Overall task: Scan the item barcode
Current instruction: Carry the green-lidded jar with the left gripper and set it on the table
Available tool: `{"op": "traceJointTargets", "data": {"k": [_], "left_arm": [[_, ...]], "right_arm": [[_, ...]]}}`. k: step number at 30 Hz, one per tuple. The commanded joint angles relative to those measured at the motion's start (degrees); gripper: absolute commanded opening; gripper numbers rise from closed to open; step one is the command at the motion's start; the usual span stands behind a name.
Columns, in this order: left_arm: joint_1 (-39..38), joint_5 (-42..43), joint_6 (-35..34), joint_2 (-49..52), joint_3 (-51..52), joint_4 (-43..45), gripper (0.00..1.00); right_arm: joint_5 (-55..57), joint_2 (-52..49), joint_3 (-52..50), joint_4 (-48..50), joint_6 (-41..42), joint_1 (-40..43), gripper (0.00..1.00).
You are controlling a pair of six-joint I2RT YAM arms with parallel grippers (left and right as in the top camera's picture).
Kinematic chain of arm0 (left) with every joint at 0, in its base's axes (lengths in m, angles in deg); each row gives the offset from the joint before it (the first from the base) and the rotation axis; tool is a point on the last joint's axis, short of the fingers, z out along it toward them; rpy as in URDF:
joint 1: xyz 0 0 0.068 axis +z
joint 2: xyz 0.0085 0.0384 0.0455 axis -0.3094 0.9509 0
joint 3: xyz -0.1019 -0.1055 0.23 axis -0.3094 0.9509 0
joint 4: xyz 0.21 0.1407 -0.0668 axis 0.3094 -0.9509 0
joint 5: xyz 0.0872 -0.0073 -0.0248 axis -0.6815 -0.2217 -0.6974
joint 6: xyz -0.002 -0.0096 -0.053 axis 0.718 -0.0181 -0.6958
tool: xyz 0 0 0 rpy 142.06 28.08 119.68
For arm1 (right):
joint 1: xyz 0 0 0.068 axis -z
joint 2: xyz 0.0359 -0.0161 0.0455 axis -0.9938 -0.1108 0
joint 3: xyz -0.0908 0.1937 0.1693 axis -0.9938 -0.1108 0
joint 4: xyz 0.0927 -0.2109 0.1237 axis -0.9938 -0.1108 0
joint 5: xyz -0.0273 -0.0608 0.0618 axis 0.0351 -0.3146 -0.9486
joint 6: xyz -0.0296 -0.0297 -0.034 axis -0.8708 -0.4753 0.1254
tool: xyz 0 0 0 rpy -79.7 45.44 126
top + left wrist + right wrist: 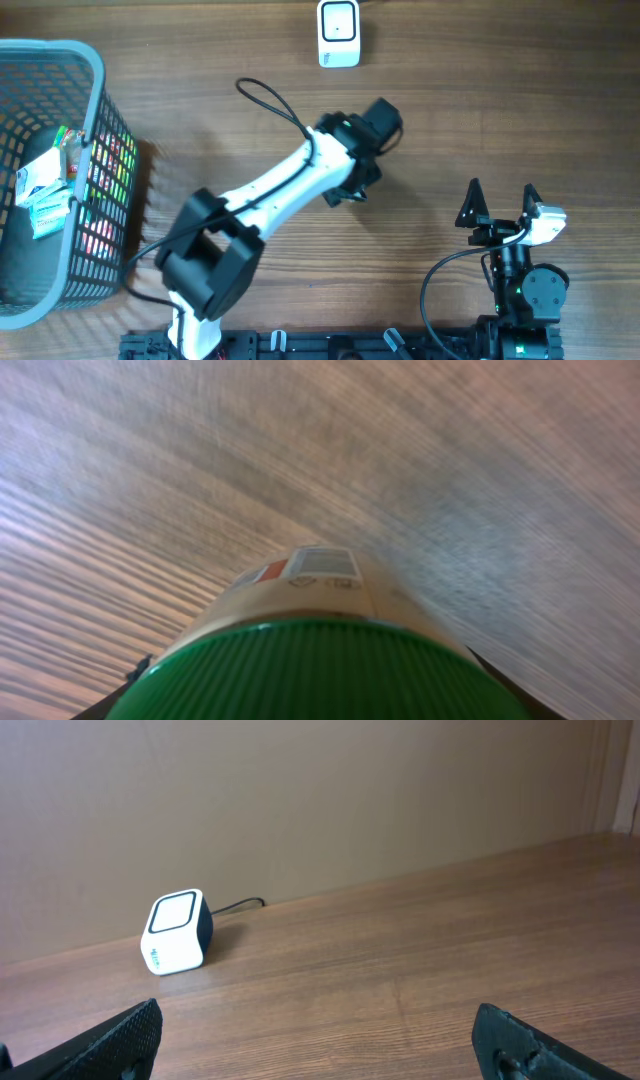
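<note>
The left fingers (pixel 372 128) are clamped on a cream-bodied container with a green ribbed lid (pixel 330 595). In the left wrist view the container fills the bottom middle of the frame, lid nearest the camera, with a small printed label on its upper side. Only the dark edges of the fingers show on either side of it. From overhead the container itself is hidden under the arm, which reaches out over the middle of the brown wooden tabletop (pixel 500 90).

The white cube-shaped barcode scanner (pixel 338 33) sits at the far edge, well apart from the held container. At the left stands a grey plastic mesh basket (pixel 95 60) with several packets in it.

The right fingers (pixel 500 203) are spread wide and hold nothing, parked at the near right, looking across at the scanner.

By my reading, the pick-up is done and the presenting is not. The container has yet to be carried to the scanner and turned so that its barcode faces the scanner's window. Whether the visible label carries the barcode is too blurred to tell.
</note>
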Motion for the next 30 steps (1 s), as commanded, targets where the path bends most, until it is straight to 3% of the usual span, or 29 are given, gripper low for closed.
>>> {"op": "traceJointTargets", "data": {"k": [1,9,11,15,16,17,18,21,26,30], "left_arm": [[-2.51,-5.86,-15.10,1.84,-0.59,0.17,0.63],[-3.10,-5.33,-47.65,4.52,-0.57,0.17,0.67],[-3.06,-4.09,-50.69,6.25,-0.57,0.15,0.67],[-2.16,-4.11,-51.04,8.81,-0.57,0.04,0.67],[-1.60,-4.13,-50.10,8.94,-0.57,0.61,0.73],[-1.07,-4.09,-48.74,8.92,-0.59,0.63,0.92],[-0.79,-3.87,-48.11,8.87,-0.59,0.61,1.00],[0.39,-2.10,-42.07,8.07,-1.42,0.00,1.00],[0.48,-3.23,-36.26,-0.13,-8.26,-8.85,1.00],[0.55,-5.20,-24.81,-10.23,-14.43,-8.98,1.00]], "right_arm": [[0.74,0.31,-0.07,0.31,0.81,0.22,0.99],[0.74,0.31,-0.07,0.31,0.81,0.22,1.00],[0.74,0.31,-0.07,0.31,0.83,0.24,1.00],[0.74,0.31,-0.07,0.31,0.81,0.24,1.00],[0.74,0.31,-0.07,0.31,0.83,0.24,1.00],[0.74,0.31,-0.07,0.31,0.83,0.24,1.00],[0.74,0.31,-0.07,0.31,0.83,0.24,1.00],[0.74,0.31,-0.07,0.31,0.83,0.22,1.00],[0.74,0.31,-0.07,0.31,0.81,0.22,1.00],[0.74,0.31,-0.07,0.31,0.83,0.24,1.00]]}}
